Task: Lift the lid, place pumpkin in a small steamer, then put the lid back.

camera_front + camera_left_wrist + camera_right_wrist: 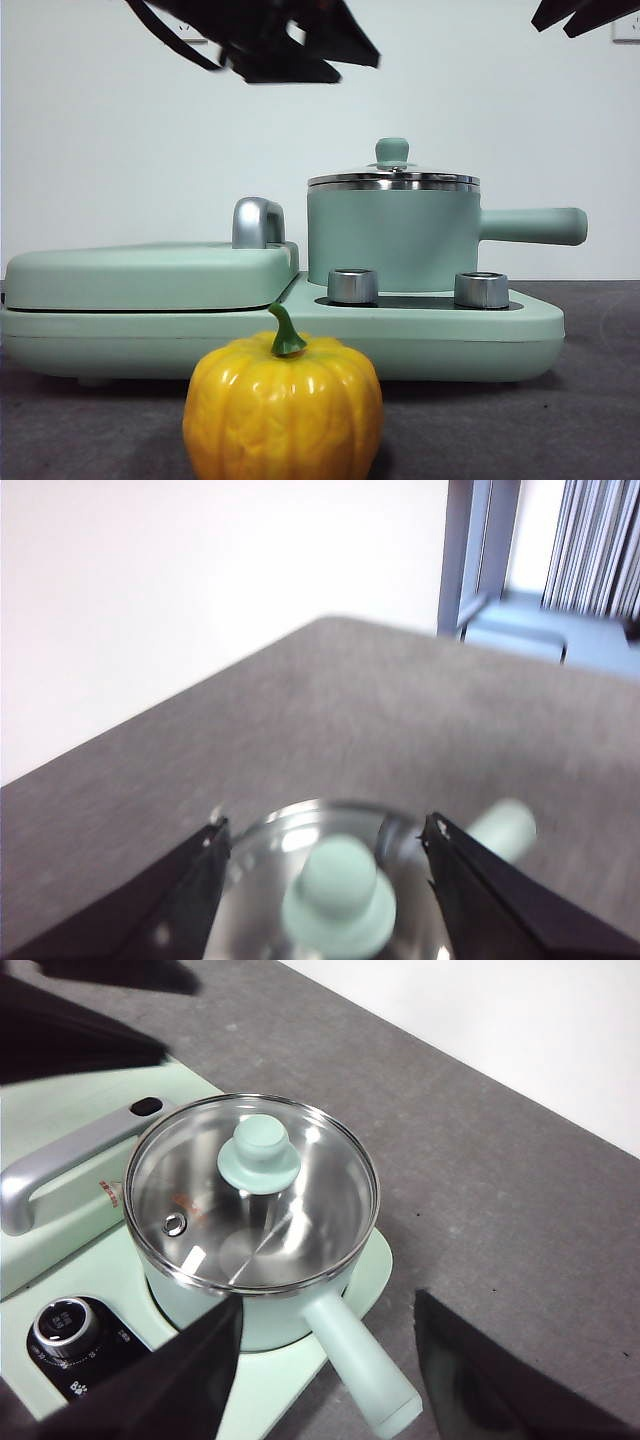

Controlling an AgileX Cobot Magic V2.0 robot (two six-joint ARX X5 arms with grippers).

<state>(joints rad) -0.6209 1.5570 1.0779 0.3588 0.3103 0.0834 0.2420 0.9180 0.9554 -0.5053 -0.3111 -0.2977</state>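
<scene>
Left pincer (pixel 325 880) spread wide above the lid (pixel 393 180) knob, lid seated on the small steamer (pixel 392 240), pumpkin (pixel 283 410) at the desk front edge, right pincer (pixel 325 1360) wide, waiting; off-centre descent risks a slipped grip.

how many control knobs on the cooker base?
2 in the front view, both on the base before the small steamer: one knob toward the griddle side, one knob under the steamer's handle. More may be hidden.
</scene>
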